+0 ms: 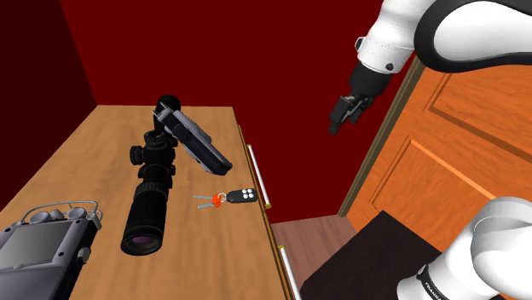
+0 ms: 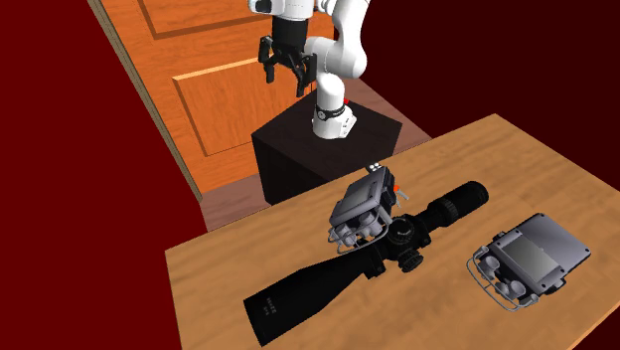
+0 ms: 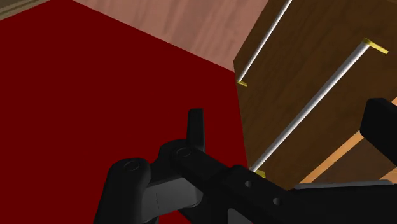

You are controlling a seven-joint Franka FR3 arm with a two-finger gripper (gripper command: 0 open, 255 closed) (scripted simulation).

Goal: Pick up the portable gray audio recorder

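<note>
- Panelled orange wooden door (image 1: 460, 145) — standing behind the arm, dark red walls flanking it.
- Long light-brown wooden table (image 1: 94, 153) — carrying every item below; its drawer front is showing silver bar handles (image 1: 258, 175).
- White robot arm with dark joints (image 1: 460, 34) — rising from a black box stand (image 2: 298, 149) beside the table's end.
- Long black rifle scope (image 1: 147, 209) — lying flat along the tabletop, near its middle.
- Gray handheld audio recorder with caged microphones (image 1: 194, 141) — leaning tilted across the scope's middle and touching it.
- Second gray recorder of the same kind (image 1: 38, 251) — lying flat on the table, well apart from the scope, at the shoulder view's lower left. Either unit is fitting the task's wording; which one is meant cannot be told.
- All-black two-finger gripper (image 2: 284, 72) — hanging in the air off the table, in front of the door, well apart from both recorders. Its fingers (image 3: 196, 130) are standing spread, nothing between them.
- Small black key fob with pale buttons (image 1: 241, 195) — lying near the table's drawer edge, silver keys (image 1: 205, 202) attached by a red-orange tag.
</note>
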